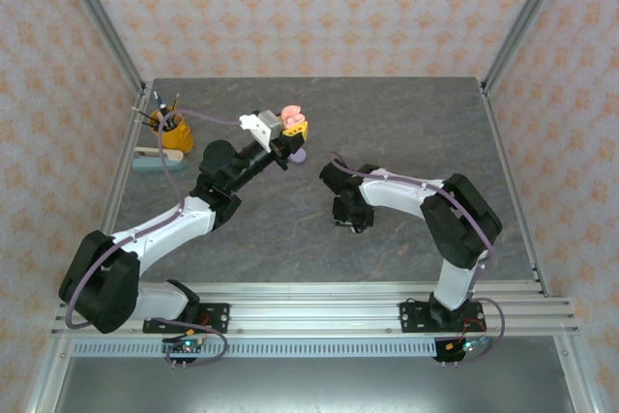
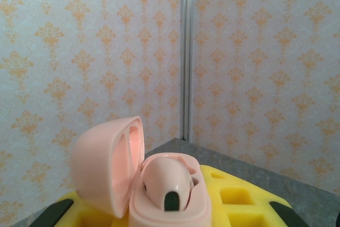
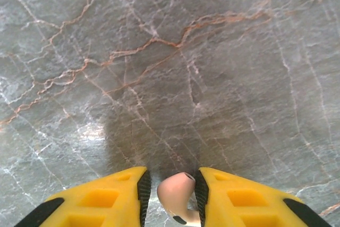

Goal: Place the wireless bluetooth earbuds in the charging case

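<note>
My left gripper is raised over the far middle of the table and shut on a salmon-pink charging case. The case's lid is hinged open to the left, and one pink earbud sits in its well. My right gripper points down at the marbled table. Its jaws are slightly apart around a second pink earbud, which touches the right pad with a gap at the left pad. A small lilac piece lies on the table just below the left gripper.
A yellow cup with pens and a flat teal-and-pink item stand at the table's left edge. Metal frame posts and patterned walls close in the table's back and sides.
</note>
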You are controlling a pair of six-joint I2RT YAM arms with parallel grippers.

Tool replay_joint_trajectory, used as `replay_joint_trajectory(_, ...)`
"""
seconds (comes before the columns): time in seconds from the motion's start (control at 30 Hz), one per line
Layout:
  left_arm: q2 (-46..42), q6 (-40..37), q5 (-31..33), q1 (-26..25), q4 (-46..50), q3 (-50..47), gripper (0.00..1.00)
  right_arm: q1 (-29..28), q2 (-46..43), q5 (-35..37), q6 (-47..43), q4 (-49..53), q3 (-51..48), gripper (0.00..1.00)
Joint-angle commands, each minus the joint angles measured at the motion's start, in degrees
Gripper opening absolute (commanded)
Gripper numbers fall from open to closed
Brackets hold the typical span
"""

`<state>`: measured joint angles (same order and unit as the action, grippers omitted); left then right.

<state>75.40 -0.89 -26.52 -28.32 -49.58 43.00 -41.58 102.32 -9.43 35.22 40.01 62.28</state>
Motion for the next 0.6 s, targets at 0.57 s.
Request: replay_joint_trajectory(0.57,-1.6,-0.1,0.2,0.7,-0.2,1.3,0.0,-0.1,4.2,-1.7,-10.8,7.8,0.1,0.3)
